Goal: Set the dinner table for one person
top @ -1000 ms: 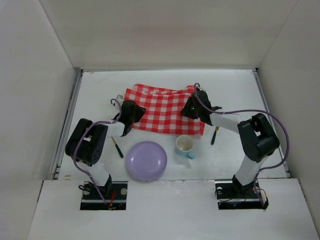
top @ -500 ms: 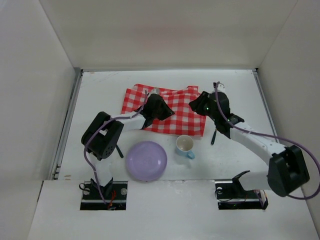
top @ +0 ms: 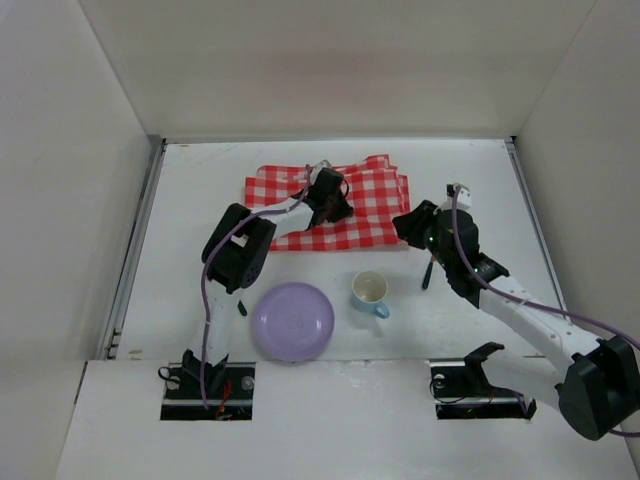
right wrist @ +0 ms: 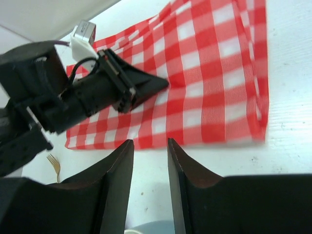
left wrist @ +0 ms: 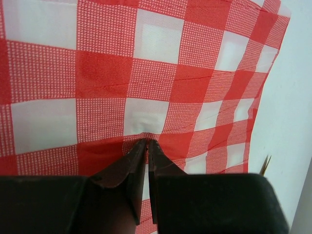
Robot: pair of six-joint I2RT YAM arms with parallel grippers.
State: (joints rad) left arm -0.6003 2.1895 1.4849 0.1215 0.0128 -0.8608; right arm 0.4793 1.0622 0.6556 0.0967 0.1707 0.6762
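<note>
The red-and-white checked cloth (top: 370, 205) lies at the back middle of the white dinner table (top: 200, 200). My left gripper (top: 338, 205) reaches out over the cloth, its jaws pinched on a puckered fold of it (left wrist: 146, 142). My right gripper (top: 408, 228) is open and empty, just off the cloth's front right corner; in the right wrist view (right wrist: 148, 142) bare table shows between its fingers, with the cloth (right wrist: 214, 83) beyond. A lilac plate (top: 292, 321) and a pale blue cup (top: 370, 290) stand in front of the cloth.
A dark-handled utensil (top: 428, 272) lies right of the cup, under my right arm. Another dark handle (top: 240, 303) lies left of the plate, and a gold fork (right wrist: 53, 163) shows in the right wrist view. Grey rails (top: 135, 250) run along both sides.
My left gripper has swept right and back across the cloth, which has shifted toward the back. My right gripper has come off the cloth's front right corner and drawn back to the right.
</note>
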